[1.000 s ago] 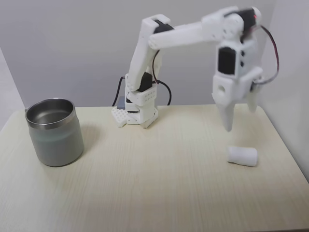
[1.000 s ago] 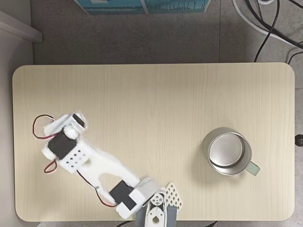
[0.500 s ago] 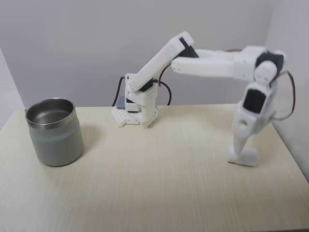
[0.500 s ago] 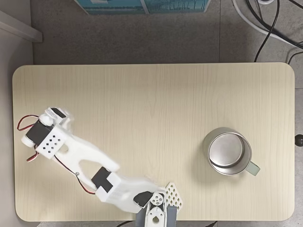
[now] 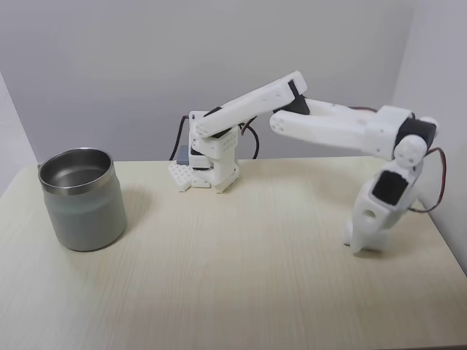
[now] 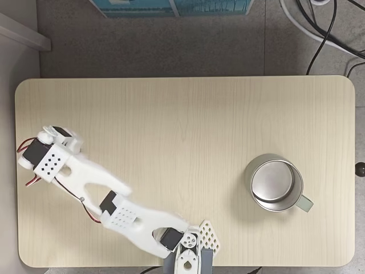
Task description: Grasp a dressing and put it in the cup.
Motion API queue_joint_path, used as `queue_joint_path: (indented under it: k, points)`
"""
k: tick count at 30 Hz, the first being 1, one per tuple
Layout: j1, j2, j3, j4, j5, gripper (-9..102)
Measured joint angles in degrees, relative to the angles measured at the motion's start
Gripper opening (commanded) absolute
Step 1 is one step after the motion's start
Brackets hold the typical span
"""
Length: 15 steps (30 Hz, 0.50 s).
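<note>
The steel cup point(image 5: 82, 200) stands upright at the table's left in a fixed view, and at the right in the top-down fixed view point(image 6: 274, 182). My white gripper point(image 5: 365, 244) points down at the table's right end, its tips at the surface around the white dressing point(image 5: 379, 240). Only a sliver of the dressing shows beside the fingers, and white on white hides how the jaws stand. From above, the gripper point(image 6: 61, 140) sits near the table's left edge and covers the dressing.
The arm's base point(image 5: 208, 164) is bolted at the back middle of the pale wooden table point(image 5: 241, 255). Bare tabletop point(image 6: 188, 125) lies between gripper and cup. Cables point(image 6: 325, 23) and a blue box point(image 6: 171, 7) lie on the floor beyond the table.
The arm has stretched out and lowered. The gripper, open above the dressing a second ago, has dropped onto it and settled slightly lower. The cup has not moved.
</note>
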<state>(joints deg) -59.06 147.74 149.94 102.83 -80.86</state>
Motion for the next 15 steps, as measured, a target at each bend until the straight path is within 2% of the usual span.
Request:
queue_joint_path:
  k: [1,4,6,15]
  points:
    - [0.0,0.6,0.4,0.0,0.2,27]
    - [-0.2,1.3,0.4,0.0,0.4,7]
    - [-0.4,1.8,1.3,0.0,1.1,0]
    - [-2.0,3.8,5.6,0.0,4.6,0]
